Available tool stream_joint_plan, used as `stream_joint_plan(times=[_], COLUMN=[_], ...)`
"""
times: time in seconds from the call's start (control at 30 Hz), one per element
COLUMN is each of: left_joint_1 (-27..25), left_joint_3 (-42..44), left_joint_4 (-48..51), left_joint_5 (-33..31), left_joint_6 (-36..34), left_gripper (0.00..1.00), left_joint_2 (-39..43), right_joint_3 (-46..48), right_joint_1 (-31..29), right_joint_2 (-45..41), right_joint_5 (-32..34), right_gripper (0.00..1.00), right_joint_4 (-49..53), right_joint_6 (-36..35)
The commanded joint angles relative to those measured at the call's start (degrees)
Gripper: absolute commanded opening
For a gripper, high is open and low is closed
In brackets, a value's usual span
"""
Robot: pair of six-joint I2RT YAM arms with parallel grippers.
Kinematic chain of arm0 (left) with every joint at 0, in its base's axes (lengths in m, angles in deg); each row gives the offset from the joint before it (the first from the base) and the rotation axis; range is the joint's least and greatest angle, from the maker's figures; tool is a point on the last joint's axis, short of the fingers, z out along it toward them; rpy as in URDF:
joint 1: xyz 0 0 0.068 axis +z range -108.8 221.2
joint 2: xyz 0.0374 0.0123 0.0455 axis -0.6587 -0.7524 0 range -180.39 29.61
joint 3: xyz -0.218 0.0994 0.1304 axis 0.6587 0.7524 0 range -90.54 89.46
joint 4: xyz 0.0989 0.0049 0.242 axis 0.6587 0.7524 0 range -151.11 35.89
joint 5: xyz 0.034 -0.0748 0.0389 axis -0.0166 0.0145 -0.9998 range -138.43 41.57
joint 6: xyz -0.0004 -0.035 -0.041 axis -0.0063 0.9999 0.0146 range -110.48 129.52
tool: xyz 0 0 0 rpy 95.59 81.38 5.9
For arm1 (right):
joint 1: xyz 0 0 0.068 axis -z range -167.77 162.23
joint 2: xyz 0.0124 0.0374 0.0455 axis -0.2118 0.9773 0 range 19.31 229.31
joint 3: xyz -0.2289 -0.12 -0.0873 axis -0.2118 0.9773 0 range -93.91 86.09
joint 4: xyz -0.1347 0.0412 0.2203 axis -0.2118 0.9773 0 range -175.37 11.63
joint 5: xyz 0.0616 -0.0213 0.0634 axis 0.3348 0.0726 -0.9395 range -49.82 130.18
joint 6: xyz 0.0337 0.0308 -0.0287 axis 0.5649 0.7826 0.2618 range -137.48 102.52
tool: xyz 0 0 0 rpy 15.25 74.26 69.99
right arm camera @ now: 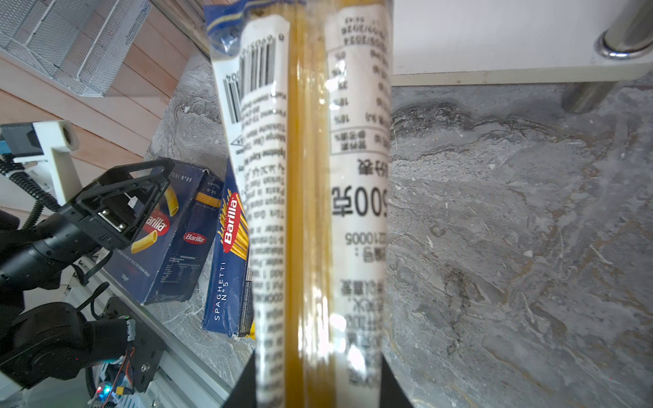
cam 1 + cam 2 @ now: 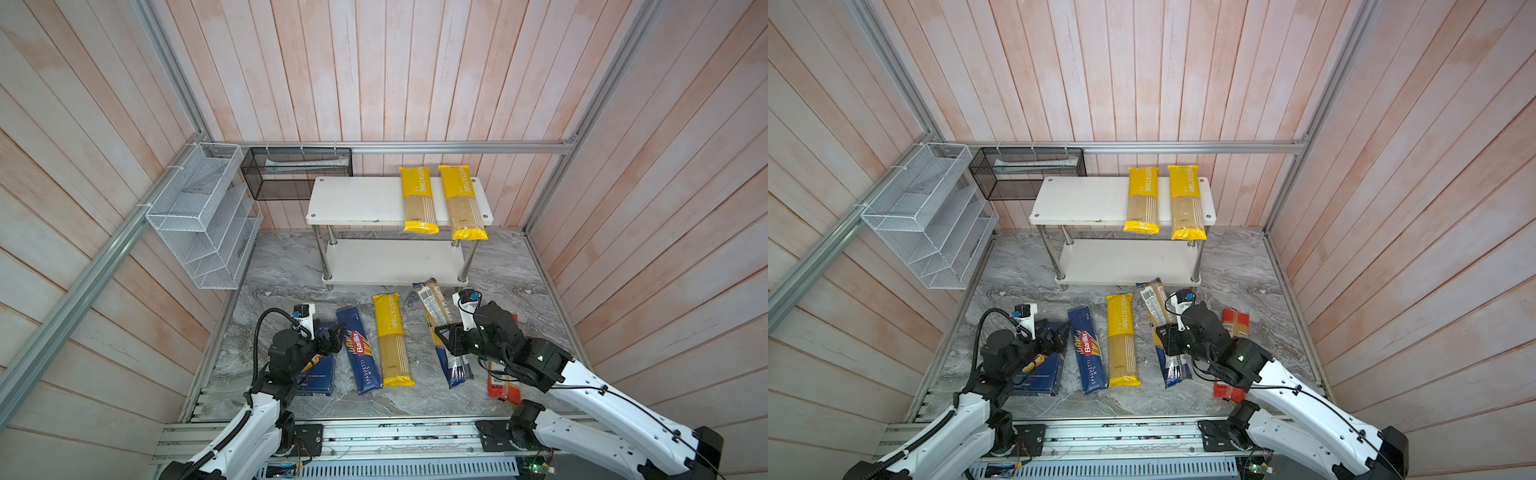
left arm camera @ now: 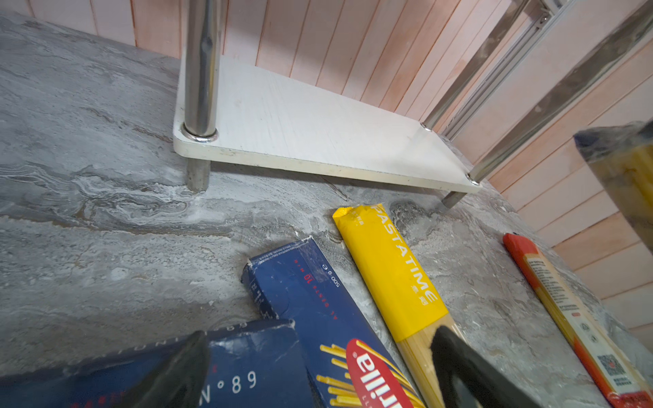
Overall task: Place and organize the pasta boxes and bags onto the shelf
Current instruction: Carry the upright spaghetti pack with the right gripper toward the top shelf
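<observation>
My right gripper [image 2: 445,338] [image 1: 318,388] is shut on the clear bag with dark-blue ends [image 2: 432,303] [image 1: 307,176], held off the marble just in front of the shelf [image 2: 357,199]. Two yellow bags [image 2: 417,199] [image 2: 461,203] lie on its top board and overhang the front edge. On the table lie a third yellow bag [image 2: 390,336], the Spaghetti box [image 2: 359,349], the Rigatoni box [image 2: 320,374] and the red-ended bag [image 2: 505,382], which is partly under the right arm. My left gripper [image 2: 334,334] [image 3: 318,381] is open above the Rigatoni box [image 3: 247,371].
A white wire-mesh rack [image 2: 199,216] hangs on the left wall and a black mesh basket [image 2: 295,170] on the back rail beside the shelf. The shelf's lower board [image 2: 390,262] is bare. An aluminium rail [image 2: 374,432] runs along the front edge.
</observation>
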Motion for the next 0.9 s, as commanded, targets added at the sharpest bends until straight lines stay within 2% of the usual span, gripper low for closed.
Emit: stream_joint_plan(times=[0.0,0.13,0.2,0.27,0.37,0.87], left_joint_1=[0.73,1.56,1.6,1.63,1.61,2.21], left_joint_3=[-0.09,-0.46,-3.0,-6.0,-9.45,-8.05], left_joint_4=[-1.39,-0.12,3.76,6.17,11.68,10.31], left_joint_5=[0.32,2.8,2.78,5.43,1.16,1.18], left_joint_6=[0.64,0.4,0.01,-2.57,-5.75,-5.4], left_gripper=[0.99,1.0,1.0,1.0,1.0,1.0], left_joint_2=[1.89,3.44,3.62,2.74,2.17,3.78], right_joint_3=[-5.1,-8.15,-9.68,-10.89,-12.59,-28.0], right_joint_1=[-2.3,-5.25,-6.4,-7.01,-7.19,-8.34], right_joint_2=[0.95,2.98,4.02,5.18,7.03,20.98], right_joint_5=[1.26,3.13,3.59,3.65,3.03,2.38], right_gripper=[0.07,0.07,0.07,0.07,0.07,0.07], right_joint_4=[-5.74,-5.51,-5.82,-6.17,-6.89,-11.15], right_joint_6=[-1.19,-1.4,-1.65,-1.98,-2.41,-5.47])
